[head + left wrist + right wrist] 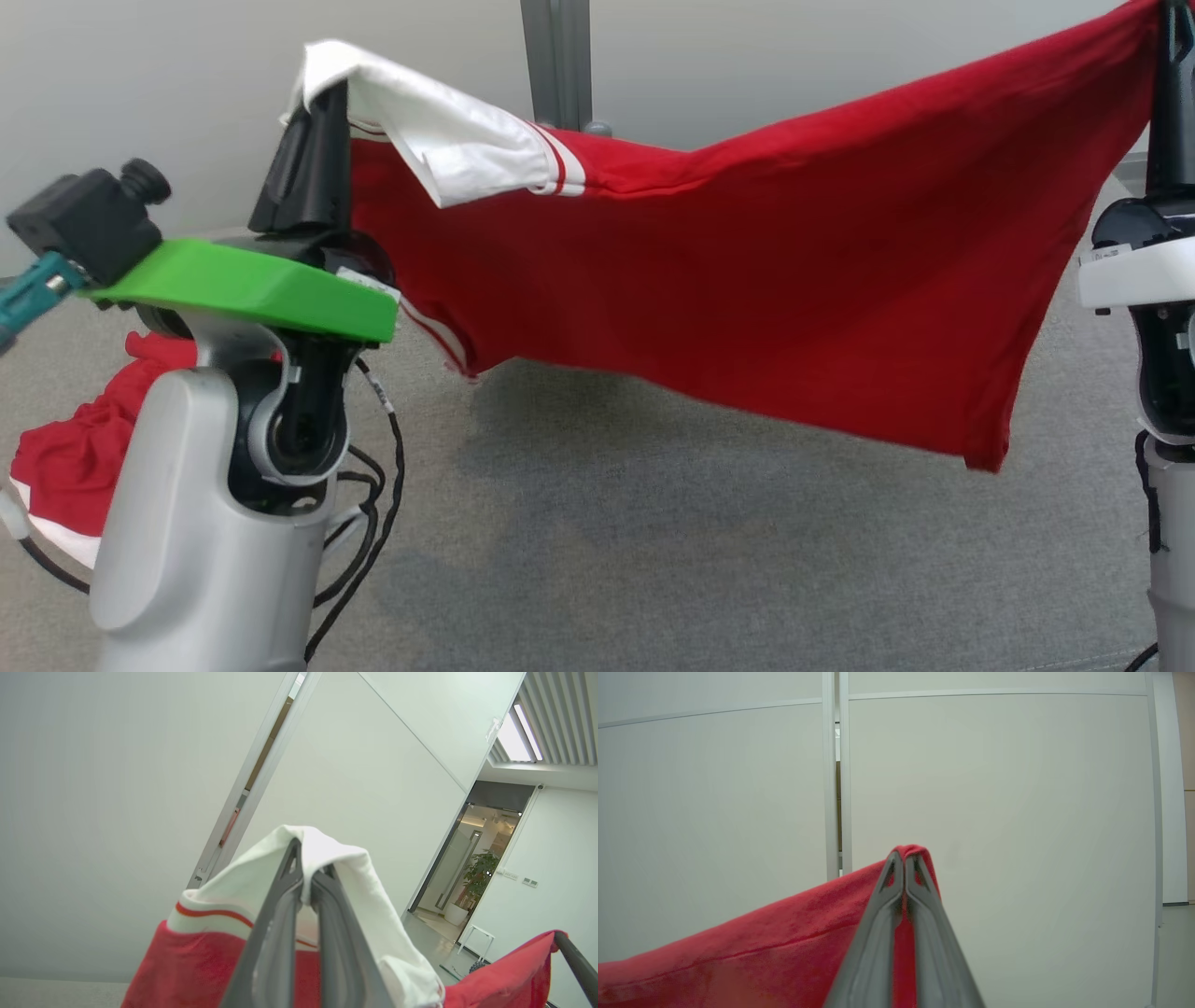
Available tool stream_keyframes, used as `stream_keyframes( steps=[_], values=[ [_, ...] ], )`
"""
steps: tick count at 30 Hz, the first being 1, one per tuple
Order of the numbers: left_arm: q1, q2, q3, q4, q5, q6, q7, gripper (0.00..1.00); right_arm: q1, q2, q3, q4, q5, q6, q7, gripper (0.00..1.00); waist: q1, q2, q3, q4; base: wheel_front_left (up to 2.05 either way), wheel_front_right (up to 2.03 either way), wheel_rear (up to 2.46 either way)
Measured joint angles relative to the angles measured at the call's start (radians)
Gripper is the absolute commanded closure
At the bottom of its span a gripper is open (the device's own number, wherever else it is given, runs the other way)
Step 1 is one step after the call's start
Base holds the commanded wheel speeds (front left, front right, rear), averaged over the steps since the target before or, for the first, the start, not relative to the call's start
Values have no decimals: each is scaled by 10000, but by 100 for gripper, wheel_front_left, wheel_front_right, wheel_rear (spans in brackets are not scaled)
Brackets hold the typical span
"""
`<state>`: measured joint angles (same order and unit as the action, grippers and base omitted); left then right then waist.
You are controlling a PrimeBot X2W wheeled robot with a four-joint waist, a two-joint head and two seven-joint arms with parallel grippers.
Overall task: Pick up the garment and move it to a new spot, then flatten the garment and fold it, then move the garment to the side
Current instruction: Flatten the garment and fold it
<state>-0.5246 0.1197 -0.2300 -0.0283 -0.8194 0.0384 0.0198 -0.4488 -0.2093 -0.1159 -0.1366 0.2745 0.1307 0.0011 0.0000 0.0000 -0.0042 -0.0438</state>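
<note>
Two hands hold the garment (747, 280) stretched between them in the air above the grey desk (653, 560). My left hand (329, 98) is clamped on a white part of it (448, 131), which drapes over my fingertips and folds down toward a pair of red-and-white stripes. In the left wrist view, my left hand (308, 868) has its two fingers pressed together with white cloth (355, 877) pinched between them and red fabric (196, 961) hanging below. My right hand (1169, 37) grips the opposite end at the upper right of the head view, higher than my left. The right wrist view shows my right hand (903, 856) with its fingers closed on a small peak of red cloth (738, 952) that slopes away to the lower left. The top edge sags a little between my two grips. The body of the garment hangs as a broad red sheet with its lowest corner toward my right side, and it seems to hang clear of the desk, with a soft shadow under it. A second bundle of red cloth (65, 457) lies crumpled on the desk at my far left, partly hidden behind my left forearm. A green plate (252, 280) on my left wrist carries a small black camera (89, 219). A grey post (557, 61) stands against the pale wall behind the garment.
</note>
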Motion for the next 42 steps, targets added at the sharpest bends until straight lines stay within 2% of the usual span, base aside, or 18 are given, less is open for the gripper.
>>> stream_keyframes(
  steps=[6, 9, 11, 13, 16, 20, 24, 28, 31, 34, 37, 42],
  values=[
    [-206, -65, 489, -1446, -663, 986, 909, 100, -147, 366, -259, -1151, -209, 0, 1197, 100, 0, 0, 179, -50, 0, 0, 0],
    [-601, 217, 510, -1847, -700, 1367, 1555, 100, -315, 378, -222, -1333, -454, 0, 1588, 100, 0, 0, 473, -58, 0, 0, 0],
    [-1054, 510, 474, -1850, -514, 1452, 1931, 100, -600, 393, -182, -1241, -453, 0, 1722, 100, 0, 0, 717, -62, 0, 0, 0],
    [-1595, 550, 439, -1572, -640, 1528, 2355, 100, -1109, 408, -117, -918, -385, 0, 1831, 100, 0, 0, 1012, -68, 0, 0, 0],
    [-2781, 892, 374, -815, -518, 1555, 2865, 100, -2298, 309, 2, -79, -297, 0, 1860, 100, 0, 0, 1574, -84, 0, 0, 0],
    [-5049, 1304, 242, 546, 178, 1250, 2869, 100, -4679, -48, 330, 1588, -359, 4, 1193, 100, 0, 0, 2523, -135, 0, 0, 0],
    [-7383, 1229, 98, 2466, 535, 872, 2566, 100, -7190, -142, 579, 3908, -545, 0, 412, 100, 0, 0, 3571, -196, 0, 0, 0],
    [-9495, 1135, 140, 4470, 798, 307, 1739, 100, -9438, -163, 711, 5854, -1294, 4, -995, 100, 1, 0, 4557, -260, 0, 0, 0],
    [-10810, 1039, 75, 5659, 1200, -50, 671, 100, -10603, -353, 769, 7008, -1902, 4, -2084, 100, 0, 0, 5209, -288, 0, 0, 0],
    [-11580, 790, 186, 6646, 1273, -464, -405, 100, -11196, -387, 709, 7931, -2169, 6, -2497, 100, 1, 0, 5747, -286, 0, 0, 0],
    [-11690, 510, 188, 7545, 1076, -1003, -1001, 100, -11301, -268, 408, 8588, -2090, 4, -2598, 100, 1, 0, 6165, -254, 0, 0, 0],
    [-11047, 257, -77, 8583, 915, -1484, -1728, 100, -10104, 69, 631, 7520, -1118, 4, -2637, 100, 2, 0, 6571, -72, 0, 0, 0]
  ],
)
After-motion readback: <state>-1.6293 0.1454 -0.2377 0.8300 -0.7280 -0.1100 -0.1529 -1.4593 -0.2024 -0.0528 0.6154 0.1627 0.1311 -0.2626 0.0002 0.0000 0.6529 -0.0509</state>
